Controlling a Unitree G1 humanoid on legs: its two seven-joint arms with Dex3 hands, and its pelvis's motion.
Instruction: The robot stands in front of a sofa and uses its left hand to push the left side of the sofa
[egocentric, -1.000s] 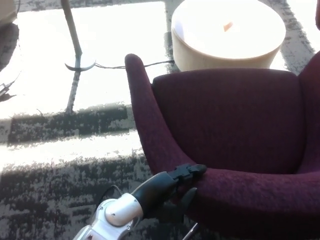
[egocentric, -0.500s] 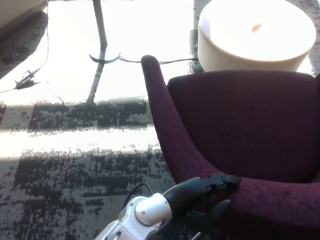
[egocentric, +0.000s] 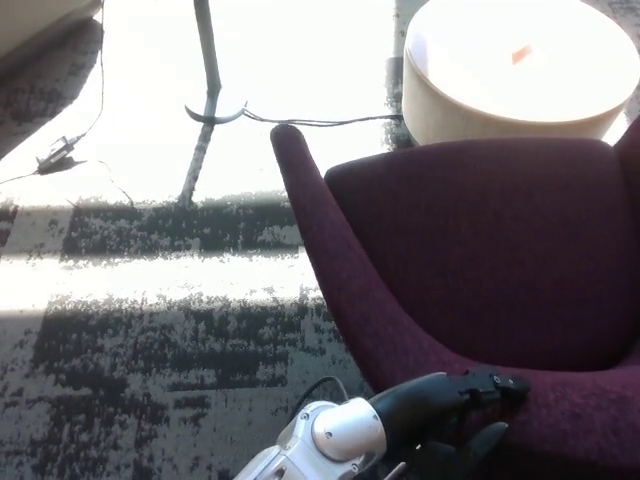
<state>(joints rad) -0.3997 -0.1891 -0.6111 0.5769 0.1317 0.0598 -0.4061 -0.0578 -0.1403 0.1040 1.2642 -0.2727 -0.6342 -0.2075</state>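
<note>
Already my left hand (egocentric: 455, 415) is on the job: it reaches in from the bottom of the view and lies against the near left edge of the dark red sofa (egocentric: 480, 260), an upper finger stretched flat along the rim and another curled just beneath it. It grips nothing; the fingers are spread apart and pressed to the upholstery, not wrapped around any part of it. The sofa fills the right half of my view, its left armrest (egocentric: 300, 190) rising toward a cable (egocentric: 320, 122) that runs across the sunlit floor, with a round pale table (egocentric: 510, 75) just beyond the seat's front edge and a thin metal stand (egocentric: 210, 70) farther to the left. So contact, as I judge it, is made and the shove is in hand; how far the sofa has to slide over the patterned carpet (egocentric: 150, 340) I cannot tell, nor whether the push is nearly finished. My right hand does not show.
</note>
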